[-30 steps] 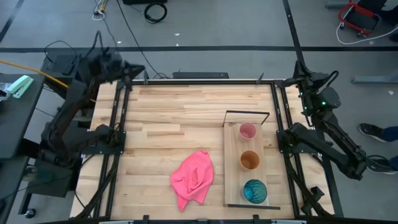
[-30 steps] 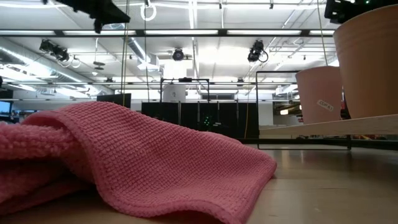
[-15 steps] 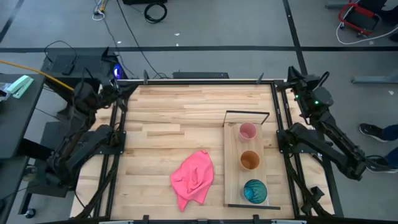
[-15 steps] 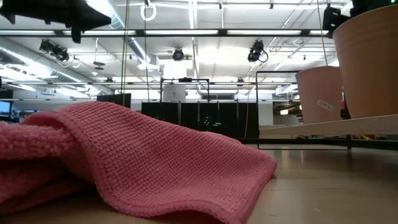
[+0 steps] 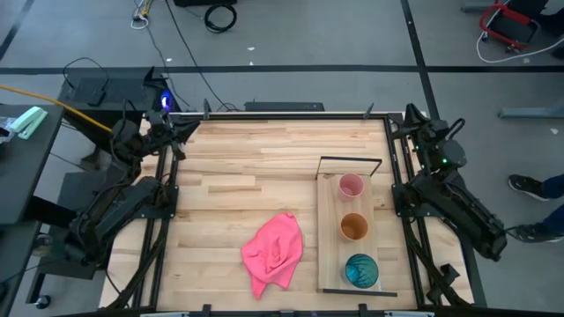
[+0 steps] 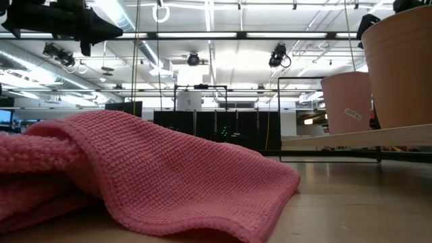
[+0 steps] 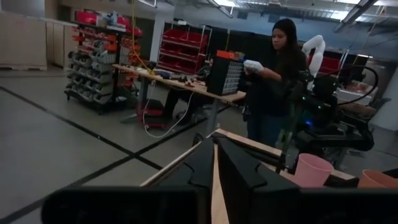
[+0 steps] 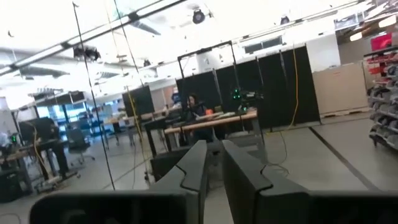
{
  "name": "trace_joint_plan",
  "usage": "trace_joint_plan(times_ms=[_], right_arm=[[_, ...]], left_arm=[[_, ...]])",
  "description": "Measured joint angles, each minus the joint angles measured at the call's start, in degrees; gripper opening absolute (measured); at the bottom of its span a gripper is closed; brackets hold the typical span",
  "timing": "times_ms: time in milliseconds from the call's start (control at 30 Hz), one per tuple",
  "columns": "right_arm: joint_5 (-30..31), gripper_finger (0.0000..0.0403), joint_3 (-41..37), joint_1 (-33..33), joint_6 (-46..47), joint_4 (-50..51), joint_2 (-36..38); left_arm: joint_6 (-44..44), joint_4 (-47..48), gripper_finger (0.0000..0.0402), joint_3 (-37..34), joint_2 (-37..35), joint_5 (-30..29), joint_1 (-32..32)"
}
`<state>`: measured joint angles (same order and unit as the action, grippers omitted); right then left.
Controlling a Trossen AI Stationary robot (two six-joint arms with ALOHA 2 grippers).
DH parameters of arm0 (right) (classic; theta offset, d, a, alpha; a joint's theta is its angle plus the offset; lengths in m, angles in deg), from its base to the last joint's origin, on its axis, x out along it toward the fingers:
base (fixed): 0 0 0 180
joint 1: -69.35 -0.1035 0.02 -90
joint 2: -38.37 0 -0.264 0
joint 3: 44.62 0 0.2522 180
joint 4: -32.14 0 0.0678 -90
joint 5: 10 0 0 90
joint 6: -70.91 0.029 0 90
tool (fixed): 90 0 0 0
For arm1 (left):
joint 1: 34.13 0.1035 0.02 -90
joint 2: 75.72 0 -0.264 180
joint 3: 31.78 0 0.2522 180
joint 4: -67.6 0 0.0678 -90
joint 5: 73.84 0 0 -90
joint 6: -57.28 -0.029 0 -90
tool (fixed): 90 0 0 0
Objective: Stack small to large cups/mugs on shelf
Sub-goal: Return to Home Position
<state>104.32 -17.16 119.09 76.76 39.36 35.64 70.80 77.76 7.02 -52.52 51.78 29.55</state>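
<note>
Three cups stand mouth up in a row on the light-wood shelf board point(image 5: 328, 238) at the table's right: the pink cup point(image 5: 351, 186) farthest, by the black wire frame point(image 5: 350, 161), the orange-brown cup point(image 5: 353, 227) in the middle, and the teal cup point(image 5: 360, 270) nearest. None is inside another. The pink point(image 6: 347, 101) and orange-brown point(image 6: 401, 67) cups also show in the low view. My left gripper point(image 5: 181, 130) hangs over the table's far left corner, shut and empty. My right gripper point(image 5: 412, 119) is beside the far right corner, fingers close together and empty.
A crumpled pink cloth point(image 5: 273, 249) lies on the tabletop to the left of the board and fills the low view's foreground point(image 6: 135, 175). Black frame rails run along the table's left and right edges. A person point(image 7: 273, 81) stands beyond the table, behind my right arm.
My left arm has folded back and come down, its gripper drawing toward the table's far left corner. My right arm has lowered its gripper a little. The cups, board and cloth have stayed put.
</note>
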Motion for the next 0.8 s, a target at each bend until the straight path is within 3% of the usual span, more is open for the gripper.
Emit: trace_joint_plan(times_ms=[467,700,800], right_arm=[[0.0,0.0055,-7.0,0.0,3.2,-6.4,2.2],[0.0,0.0055,-7.1,0.0,4.4,-6.2,2.2],[0.0,0.0055,-7.1,0.0,4.9,-5.3,2.2]], left_arm=[[-1.5,-0.8,0.0038,-1.9,0.0,-1.0,0.0],[4.1,-17.9,0.003,-9.9,0.0,-1.1,-0.7],[5.4,-20.0,0.0028,-11.6,0.0,-3.1,-0.7]])
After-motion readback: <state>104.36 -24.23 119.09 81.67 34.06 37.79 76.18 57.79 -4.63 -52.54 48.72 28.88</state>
